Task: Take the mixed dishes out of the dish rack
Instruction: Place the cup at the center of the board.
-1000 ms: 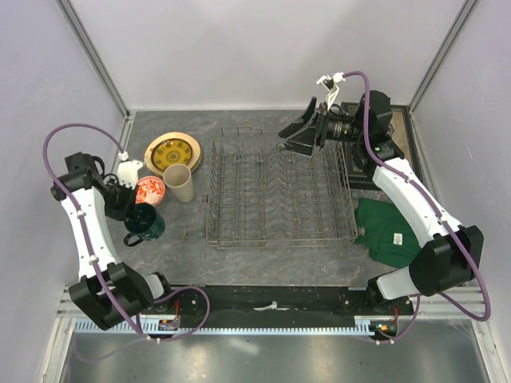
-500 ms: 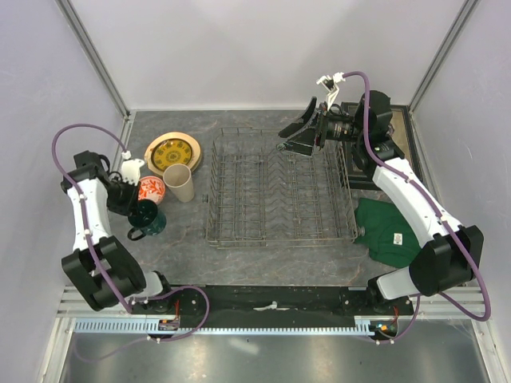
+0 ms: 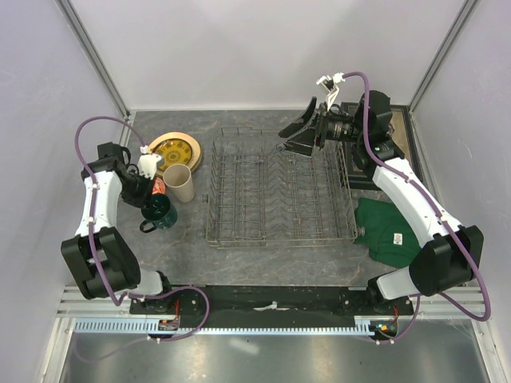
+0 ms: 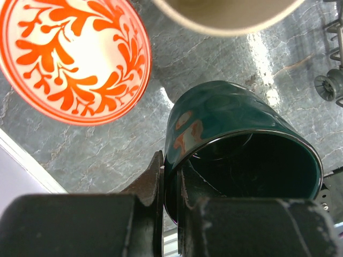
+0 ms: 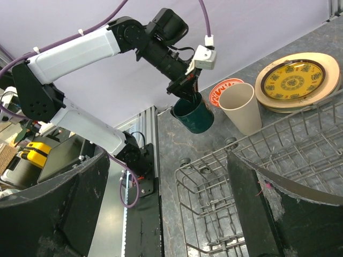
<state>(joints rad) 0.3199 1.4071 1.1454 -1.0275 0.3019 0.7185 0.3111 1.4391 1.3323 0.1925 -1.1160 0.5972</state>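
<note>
Your left hand (image 4: 170, 181) pinches the rim of the dark green mug (image 4: 236, 128), one finger inside and one outside. The mug is tilted, its mouth toward the wrist camera; you cannot tell whether it touches the desk (image 3: 184, 239). It is left of the dish rack (image 3: 279, 191), just beside the red-and-white bowl (image 4: 75, 59) and the beige tumbler (image 3: 179, 183), with the gold-brown plate (image 3: 172, 152) behind them. Your right hand (image 3: 297, 129) is spread wide above the rack's far edge, gripping nothing.
</note>
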